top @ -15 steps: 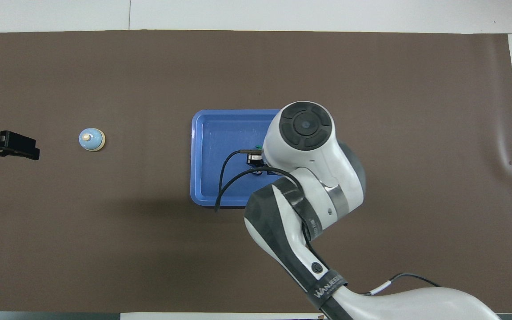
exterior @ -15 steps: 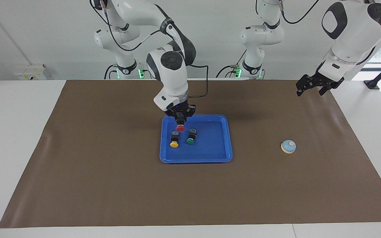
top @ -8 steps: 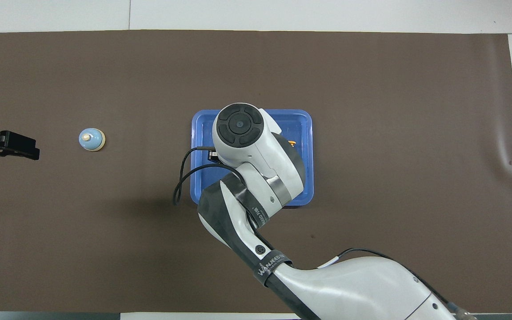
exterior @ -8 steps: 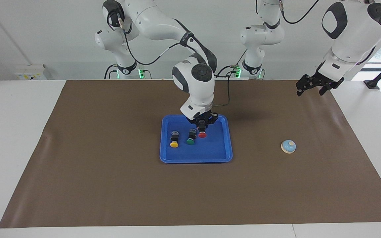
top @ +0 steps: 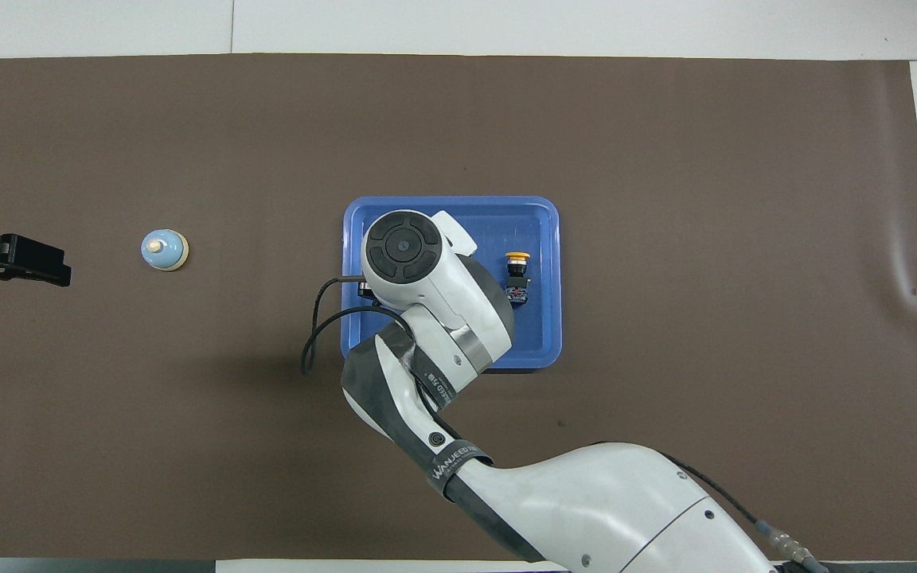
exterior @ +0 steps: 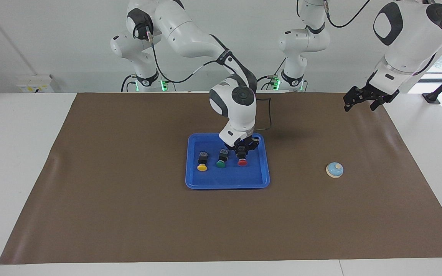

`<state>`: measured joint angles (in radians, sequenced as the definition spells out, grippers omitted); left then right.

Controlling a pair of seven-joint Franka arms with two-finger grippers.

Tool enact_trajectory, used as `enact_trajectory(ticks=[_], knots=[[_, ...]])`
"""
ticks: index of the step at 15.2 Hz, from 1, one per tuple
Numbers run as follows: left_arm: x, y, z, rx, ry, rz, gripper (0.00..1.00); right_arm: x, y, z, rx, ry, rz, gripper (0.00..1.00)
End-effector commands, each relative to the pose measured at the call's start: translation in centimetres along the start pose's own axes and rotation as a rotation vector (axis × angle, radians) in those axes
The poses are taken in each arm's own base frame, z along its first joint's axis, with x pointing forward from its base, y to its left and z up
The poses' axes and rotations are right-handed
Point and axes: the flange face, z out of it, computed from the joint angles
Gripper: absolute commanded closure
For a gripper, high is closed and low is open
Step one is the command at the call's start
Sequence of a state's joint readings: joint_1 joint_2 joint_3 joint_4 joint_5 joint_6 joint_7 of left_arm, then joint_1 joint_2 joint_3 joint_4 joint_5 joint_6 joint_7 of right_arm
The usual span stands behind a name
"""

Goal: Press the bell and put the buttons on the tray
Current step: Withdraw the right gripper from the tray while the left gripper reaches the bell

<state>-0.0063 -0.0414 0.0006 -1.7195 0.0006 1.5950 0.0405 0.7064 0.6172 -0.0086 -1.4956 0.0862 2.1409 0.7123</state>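
The blue tray [exterior: 228, 186] lies mid-table. The yellow button [exterior: 202, 167] and the green button [exterior: 220, 163] lie in it side by side. My right gripper [exterior: 243, 154] is low in the tray, shut on the black body of the red button [exterior: 242, 162], which lines up beside the green one toward the left arm's end. From overhead, the right arm hides that gripper and two buttons; only the tray [top: 450, 200] and the yellow button [top: 517, 259] show. The bell [exterior: 335, 170] [top: 164, 249] sits alone toward the left arm's end. My left gripper [exterior: 360, 105] [top: 37, 267] waits open above the mat's edge.
A brown mat [exterior: 129, 214] covers the table, with white tabletop [exterior: 14, 172] around it. A black cable [exterior: 268, 115] loops from the right wrist above the tray's edge toward the left arm's end.
The right gripper carried the red button above the tray toward the left arm's end and lowered it beside the green one. The left arm stayed still.
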Motion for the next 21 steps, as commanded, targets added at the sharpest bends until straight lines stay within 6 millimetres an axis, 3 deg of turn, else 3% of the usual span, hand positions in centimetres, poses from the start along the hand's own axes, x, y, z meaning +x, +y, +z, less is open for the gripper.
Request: enact_trajectory(ticks=[1,2,3,4,5,7,8,10,12,17,21], knots=[[-0.2,-0.1,-0.5,-0.015,-0.004,0.003,0.00,-1.8,-0.8,1.8,0.000,0.002,-0.010,1.00],[-0.2,-0.1,-0.6,-0.015,-0.002,0.001,0.00,-2.0,-0.7,1.9,-0.005,-0.003,-0.002,1.00],[-0.2,0.0,-0.5,-0.015,-0.001,0.007,0.00,-2.2,-0.7,1.9,-0.009,-0.007,0.005,0.89],[-0.2,0.1,-0.6,-0.014,0.003,0.015,0.00,-2.2,-0.7,1.9,-0.013,-0.010,0.011,0.07],[0.0,0.3,-0.6,-0.013,0.022,0.018,0.02,-2.2,-0.7,1.7,-0.014,-0.011,0.019,0.00],[0.2,0.5,-0.1,-0.012,0.039,0.016,0.62,-1.9,-0.2,0.3,-0.014,-0.012,0.064,0.00],[0.2,0.2,0.1,-0.013,0.036,0.008,0.98,-1.4,0.4,-0.8,-0.014,-0.013,0.077,0.00],[0.5,-0.2,0.4,-0.013,0.048,0.003,1.00,0.7,3.1,-3.7,-0.004,-0.005,0.126,0.00],[1.6,-0.5,2.1,-0.012,0.071,-0.002,1.00,3.0,6.1,-6.5,0.014,0.015,0.174,0.00],[5.9,-0.7,7.6,-0.010,0.088,-0.004,1.00,8.4,17.6,-13.5,0.020,0.028,0.211,0.00],[8.1,-0.6,11.8,-0.010,0.081,0.001,1.00,9.8,27.4,-18.6,0.002,-0.016,0.114,0.00]])
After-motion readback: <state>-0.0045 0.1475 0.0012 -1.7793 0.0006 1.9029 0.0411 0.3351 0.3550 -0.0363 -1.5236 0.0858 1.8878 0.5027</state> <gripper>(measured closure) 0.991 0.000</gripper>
